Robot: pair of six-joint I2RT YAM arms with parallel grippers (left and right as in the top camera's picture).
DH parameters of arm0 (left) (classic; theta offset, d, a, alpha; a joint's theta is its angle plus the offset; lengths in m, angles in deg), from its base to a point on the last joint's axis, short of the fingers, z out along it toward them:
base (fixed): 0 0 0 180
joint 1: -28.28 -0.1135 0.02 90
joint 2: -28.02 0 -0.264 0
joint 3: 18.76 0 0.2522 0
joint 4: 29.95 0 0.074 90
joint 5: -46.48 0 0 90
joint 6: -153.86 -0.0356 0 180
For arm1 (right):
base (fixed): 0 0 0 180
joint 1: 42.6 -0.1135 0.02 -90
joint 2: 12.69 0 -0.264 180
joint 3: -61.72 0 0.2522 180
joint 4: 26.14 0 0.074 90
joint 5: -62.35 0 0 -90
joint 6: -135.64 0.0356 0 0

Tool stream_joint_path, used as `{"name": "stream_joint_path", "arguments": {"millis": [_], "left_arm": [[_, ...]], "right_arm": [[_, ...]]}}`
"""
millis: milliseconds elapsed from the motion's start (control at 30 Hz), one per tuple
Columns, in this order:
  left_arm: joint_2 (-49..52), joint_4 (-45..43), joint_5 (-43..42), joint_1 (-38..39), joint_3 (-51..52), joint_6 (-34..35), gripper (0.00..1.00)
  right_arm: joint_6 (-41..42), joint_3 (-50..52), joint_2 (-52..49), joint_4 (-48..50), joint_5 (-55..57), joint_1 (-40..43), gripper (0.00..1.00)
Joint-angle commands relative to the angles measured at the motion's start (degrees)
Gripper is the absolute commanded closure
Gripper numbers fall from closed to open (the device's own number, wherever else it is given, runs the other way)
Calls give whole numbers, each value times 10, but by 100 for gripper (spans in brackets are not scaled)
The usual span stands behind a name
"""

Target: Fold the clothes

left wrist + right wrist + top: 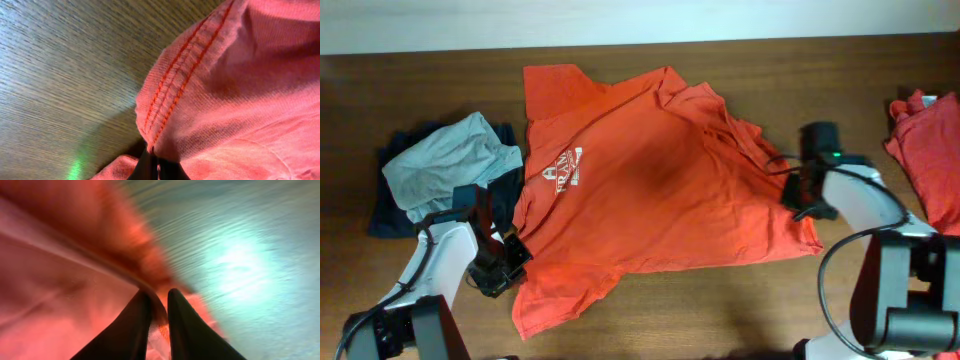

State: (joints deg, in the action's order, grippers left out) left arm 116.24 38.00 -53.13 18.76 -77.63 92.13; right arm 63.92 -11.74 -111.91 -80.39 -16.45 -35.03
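A red-orange T-shirt (660, 190) with a small white logo (565, 168) lies spread and wrinkled across the middle of the wooden table. My left gripper (515, 253) is at the shirt's lower left edge. In the left wrist view it (157, 164) is shut on a stitched hem (175, 85). At the shirt's right edge, my right gripper (794, 196) has its dark fingers (137, 325) nearly together, with a fold of orange cloth (162, 330) pinched between them. A second red shirt (925, 150) lies bunched at the far right.
A grey garment (450, 165) rests on a dark one (390, 210) at the left, just behind my left arm. The table's front edge runs close under both arm bases. Bare wood (720, 310) shows in front of the shirt.
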Motion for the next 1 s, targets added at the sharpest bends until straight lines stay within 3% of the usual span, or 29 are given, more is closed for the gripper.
{"name": "stream_joint_path", "arguments": {"millis": [0,267,367,433,500,633,700,967], "left_arm": [[-10,1,0,-4,3,-10,99],[-10,2,0,-4,3,-10,99],[-10,4,0,-4,3,-16,100],[-10,4,0,-4,3,-16,99],[-10,4,0,-4,3,-16,97],[-10,7,-20,-4,3,-50,79],[-11,10,-26,-4,0,-97,74],[-57,14,-79,-3,-29,-146,64]], "right_arm": [[22,-11,-1,10,-3,45,82],[22,-11,-2,42,-33,98,84],[-12,-22,-1,46,-143,100,84],[-64,-33,-1,54,-229,93,76],[-75,-45,-2,56,-291,75,56],[-101,-49,-2,78,-285,19,33],[-110,-49,-2,116,-270,-12,28],[-120,-49,-35,221,-218,-61,27]]}}
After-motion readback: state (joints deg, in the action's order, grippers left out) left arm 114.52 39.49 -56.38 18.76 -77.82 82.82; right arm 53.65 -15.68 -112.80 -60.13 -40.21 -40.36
